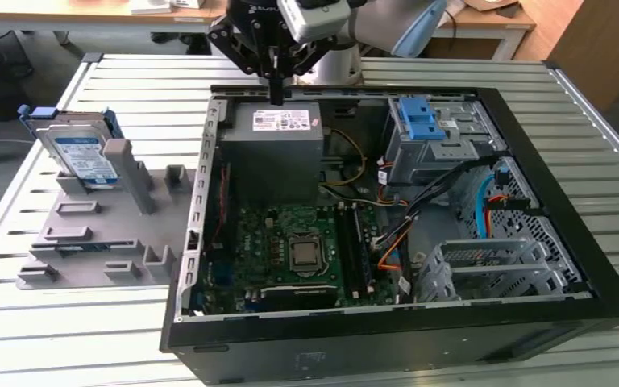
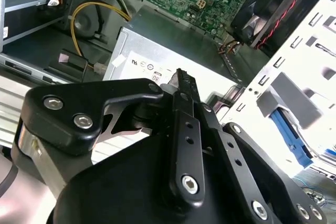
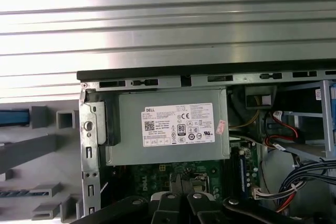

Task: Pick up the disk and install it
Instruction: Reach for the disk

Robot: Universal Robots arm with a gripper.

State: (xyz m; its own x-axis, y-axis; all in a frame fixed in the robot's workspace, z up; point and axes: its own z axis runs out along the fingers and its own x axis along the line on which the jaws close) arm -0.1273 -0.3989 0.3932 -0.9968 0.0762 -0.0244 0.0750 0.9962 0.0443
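We see the black fingered gripper [image 1: 277,95] hanging just above the far rim of the open black desktop computer case [image 1: 396,330], which lies on its side on the slatted metal table [image 1: 30,339]. Its two fingers are pressed together with nothing between them, as both wrist views also show [image 2: 181,75] [image 3: 181,181]. Inside the case, right below the fingertips, sits the large grey metal power-supply box with a white label [image 1: 272,153], and nearer us in the case lies the green circuit board [image 1: 288,242]. The disk [image 1: 78,153], a flat silver hard drive with a blue-and-white label framed by a blue plastic bracket, is outside the case, well apart from the gripper. It stands upright on edge in the grey plastic holder block [image 1: 84,242] just beside the case, on the exterior view's left. In the case's far corner on the exterior view's right we see a blue plastic latch [image 1: 422,121] on the metal drive bay.
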